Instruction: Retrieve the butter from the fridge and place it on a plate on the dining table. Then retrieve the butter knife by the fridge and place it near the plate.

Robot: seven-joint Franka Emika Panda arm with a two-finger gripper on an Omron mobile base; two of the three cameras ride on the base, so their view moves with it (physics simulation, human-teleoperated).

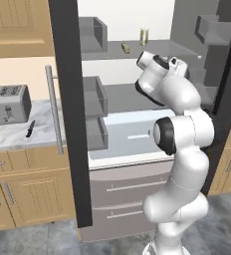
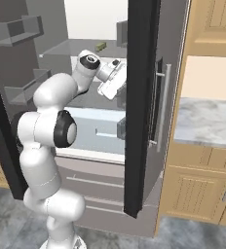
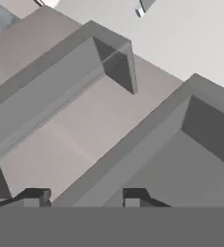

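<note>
Fridge (image 1: 70, 124): grey-silver, both doors standing open, grey bins on the doors. Butter (image 1: 125, 48): small yellow stick lying flat on the upper shelf, near a pale can. Butter knife (image 1: 30, 128): slim, all dark, lying on the marble surface beside the toaster.

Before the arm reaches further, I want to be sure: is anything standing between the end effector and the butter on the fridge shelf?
Nothing visible blocks it. The butter lies in the open on the upper shelf; a pale can stands apart, behind and to its right. The end effector faces the door bins.
</note>
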